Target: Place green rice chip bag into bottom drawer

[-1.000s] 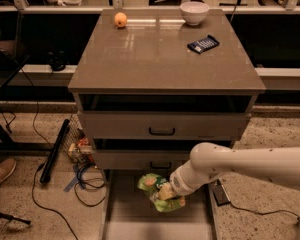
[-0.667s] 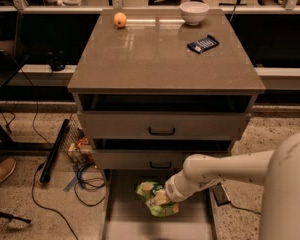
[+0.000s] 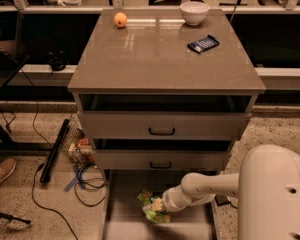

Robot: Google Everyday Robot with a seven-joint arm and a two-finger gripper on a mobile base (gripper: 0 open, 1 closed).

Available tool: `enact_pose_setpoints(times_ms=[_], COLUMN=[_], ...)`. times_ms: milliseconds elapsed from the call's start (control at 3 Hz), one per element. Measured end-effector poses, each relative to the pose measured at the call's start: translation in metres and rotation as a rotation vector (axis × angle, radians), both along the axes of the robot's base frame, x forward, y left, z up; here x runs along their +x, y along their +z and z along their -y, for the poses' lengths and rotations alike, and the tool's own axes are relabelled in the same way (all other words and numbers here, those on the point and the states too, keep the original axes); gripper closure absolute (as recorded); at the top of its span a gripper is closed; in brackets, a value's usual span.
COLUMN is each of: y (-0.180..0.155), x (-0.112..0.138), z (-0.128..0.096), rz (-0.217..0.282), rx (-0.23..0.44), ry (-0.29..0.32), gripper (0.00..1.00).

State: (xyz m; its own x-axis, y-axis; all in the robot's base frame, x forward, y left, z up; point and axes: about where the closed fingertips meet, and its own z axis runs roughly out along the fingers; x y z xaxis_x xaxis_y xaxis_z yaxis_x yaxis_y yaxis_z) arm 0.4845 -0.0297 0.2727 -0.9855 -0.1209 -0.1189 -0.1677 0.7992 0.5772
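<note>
Lower now: green rice chip bag in jaws' pinch; w/in bottom drawer.

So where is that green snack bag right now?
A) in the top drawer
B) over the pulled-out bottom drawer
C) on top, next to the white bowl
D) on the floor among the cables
B: the green rice chip bag is at the gripper on the arm's tip, low over the open bottom drawer, far from the bowl on top.
</note>
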Motion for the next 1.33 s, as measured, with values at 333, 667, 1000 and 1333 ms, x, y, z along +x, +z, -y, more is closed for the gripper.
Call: enact_pose_setpoints(times_ms=[333, 667, 1000, 1333], y=[-0.024, -0.029, -0.018, 0.006], x=[0.007, 0.013, 0.013, -0.002], z=[-0.007, -0.006, 0.010, 0.064], rz=[-0.005, 0.011, 0.040, 0.076], rx=[0.043, 0.084, 0.088, 0.066], ry=[-0.041, -0.081, -0.111, -0.158], gripper=[0.28, 0.00, 0.00, 0.00])
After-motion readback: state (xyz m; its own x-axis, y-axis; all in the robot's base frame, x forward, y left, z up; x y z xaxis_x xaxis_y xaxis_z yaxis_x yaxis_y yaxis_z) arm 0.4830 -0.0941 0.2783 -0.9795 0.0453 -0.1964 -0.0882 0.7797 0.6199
